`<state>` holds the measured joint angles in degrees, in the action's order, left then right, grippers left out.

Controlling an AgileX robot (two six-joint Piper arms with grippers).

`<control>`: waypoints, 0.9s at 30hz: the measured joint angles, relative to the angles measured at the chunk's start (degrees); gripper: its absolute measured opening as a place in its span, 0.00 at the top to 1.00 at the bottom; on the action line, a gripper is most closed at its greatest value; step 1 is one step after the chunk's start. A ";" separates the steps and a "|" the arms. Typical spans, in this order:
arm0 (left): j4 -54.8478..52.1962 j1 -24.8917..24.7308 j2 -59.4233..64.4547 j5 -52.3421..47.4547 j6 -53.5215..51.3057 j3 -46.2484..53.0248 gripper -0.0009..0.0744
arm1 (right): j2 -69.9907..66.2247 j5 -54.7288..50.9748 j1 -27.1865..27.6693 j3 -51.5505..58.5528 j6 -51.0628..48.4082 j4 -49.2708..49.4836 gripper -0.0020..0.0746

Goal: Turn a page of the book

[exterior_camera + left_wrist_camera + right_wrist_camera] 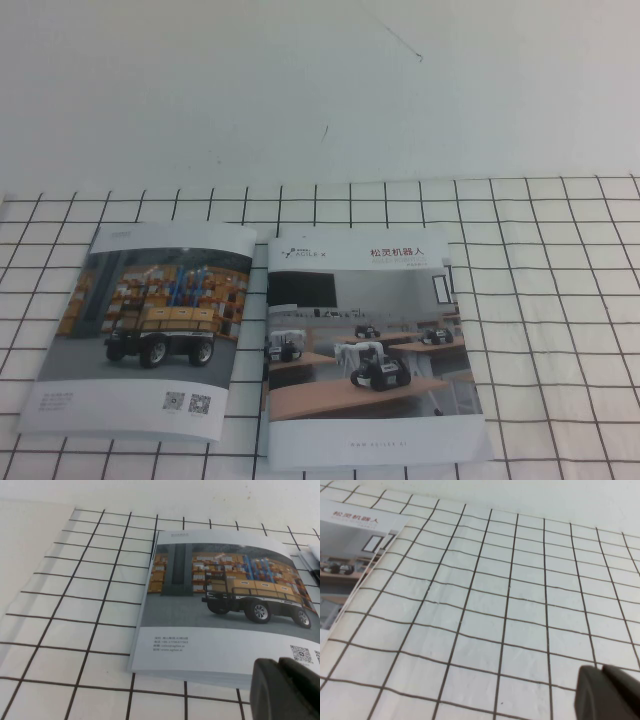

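Observation:
Two closed books lie side by side on the gridded cloth. The right book is the one (372, 350) with the classroom robots photo and red Chinese title, lying flat. The left book (150, 335) shows the black warehouse vehicle. Neither arm shows in the high view. In the left wrist view my left gripper (282, 667) is shut and empty, just off the near edge of the vehicle book (225, 605). In the right wrist view my right gripper (602, 672) is shut and empty over bare cloth, well to the side of the right book.
A white cloth with a black grid (560, 330) covers the near part of the table. Beyond it is plain white surface (320, 90). The cloth's left edge shows in the left wrist view (30, 595).

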<state>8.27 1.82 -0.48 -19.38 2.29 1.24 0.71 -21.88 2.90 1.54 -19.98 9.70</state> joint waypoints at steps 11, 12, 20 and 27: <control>0.00 0.00 0.00 0.00 0.00 0.00 0.99 | 0.00 0.00 0.00 0.00 0.00 0.00 0.97; 0.00 0.00 0.00 0.00 0.00 0.00 0.99 | 0.00 0.00 0.00 0.00 0.00 0.00 0.97; 0.00 0.00 0.00 0.00 0.00 0.00 0.99 | 0.00 0.00 0.00 0.00 0.00 0.00 0.97; -1.48 0.00 0.00 0.13 0.00 0.00 0.99 | 0.00 0.00 0.00 0.00 0.00 0.00 0.97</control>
<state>6.79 1.82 -0.48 -19.25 2.29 1.24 0.71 -21.88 2.90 1.54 -19.98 9.70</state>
